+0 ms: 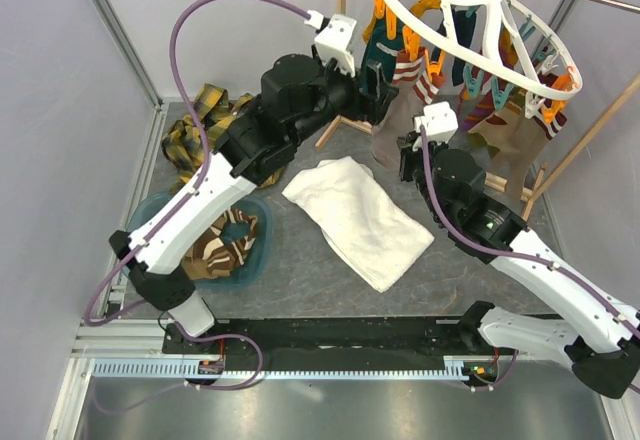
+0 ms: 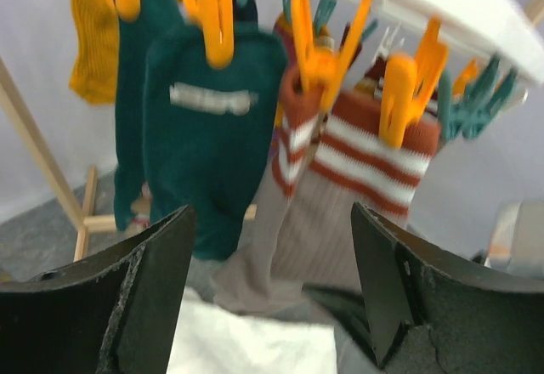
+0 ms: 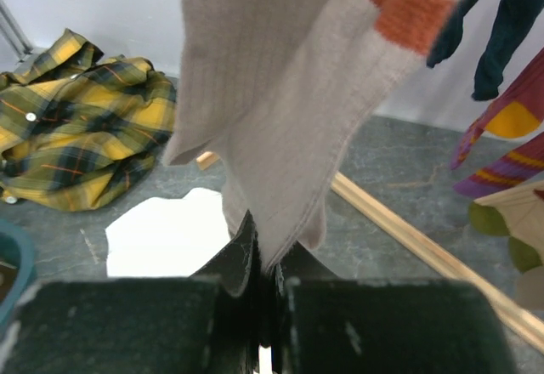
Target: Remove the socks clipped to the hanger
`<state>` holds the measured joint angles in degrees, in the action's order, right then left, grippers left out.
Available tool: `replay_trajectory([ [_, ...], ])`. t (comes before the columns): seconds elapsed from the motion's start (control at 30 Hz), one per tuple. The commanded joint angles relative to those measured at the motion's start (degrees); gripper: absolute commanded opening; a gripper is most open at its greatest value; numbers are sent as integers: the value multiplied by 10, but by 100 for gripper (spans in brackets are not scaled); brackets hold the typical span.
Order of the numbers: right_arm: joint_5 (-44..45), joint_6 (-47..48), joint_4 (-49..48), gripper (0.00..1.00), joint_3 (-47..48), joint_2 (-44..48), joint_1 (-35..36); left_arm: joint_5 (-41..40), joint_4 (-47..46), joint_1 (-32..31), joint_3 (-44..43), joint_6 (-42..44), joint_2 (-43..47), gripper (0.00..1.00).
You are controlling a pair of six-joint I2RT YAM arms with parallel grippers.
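Note:
The white oval hanger (image 1: 480, 45) hangs at the top right with orange and teal clips holding several socks. My right gripper (image 3: 270, 259) is shut on the bottom edge of a tan sock with an orange-and-white striped cuff (image 3: 272, 119); that sock is still clipped above. In the top view the right gripper (image 1: 405, 157) sits at the right side of this tan sock's lower part. My left gripper (image 2: 272, 280) is open and empty, facing a dark teal sock (image 2: 212, 136) and the tan striped sock (image 2: 340, 212). It is beside the hanger's left side (image 1: 378, 85).
A white towel (image 1: 355, 220) lies mid-table. A yellow-black plaid shirt (image 1: 200, 130) lies at the back left. A teal basin (image 1: 258, 265) holds striped socks (image 1: 220, 250). The wooden rack frame (image 1: 585, 140) stands at the right, with its floor bar (image 3: 425, 246) behind the tan sock.

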<state>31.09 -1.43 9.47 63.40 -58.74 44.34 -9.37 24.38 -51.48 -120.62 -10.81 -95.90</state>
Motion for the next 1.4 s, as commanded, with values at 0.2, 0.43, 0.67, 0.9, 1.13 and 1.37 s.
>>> replay_trajectory([
  [0.2,-26,-74,49,0,35,44,-2,116,-61,-1,278,13,217,82],
  [0.43,-67,-103,74,0,52,55,-3,166,-140,-1,434,25,262,86],
  [0.67,-89,-124,74,0,60,61,-5,216,-200,-1,441,63,219,88],
  [0.9,-93,-127,73,0,61,71,-6,220,-219,0,407,95,147,89],
  [1.13,-101,-134,75,0,56,82,-7,239,-241,0,386,106,107,80],
  [1.37,-106,-137,78,0,52,93,-7,267,-271,-2,401,89,127,6],
])
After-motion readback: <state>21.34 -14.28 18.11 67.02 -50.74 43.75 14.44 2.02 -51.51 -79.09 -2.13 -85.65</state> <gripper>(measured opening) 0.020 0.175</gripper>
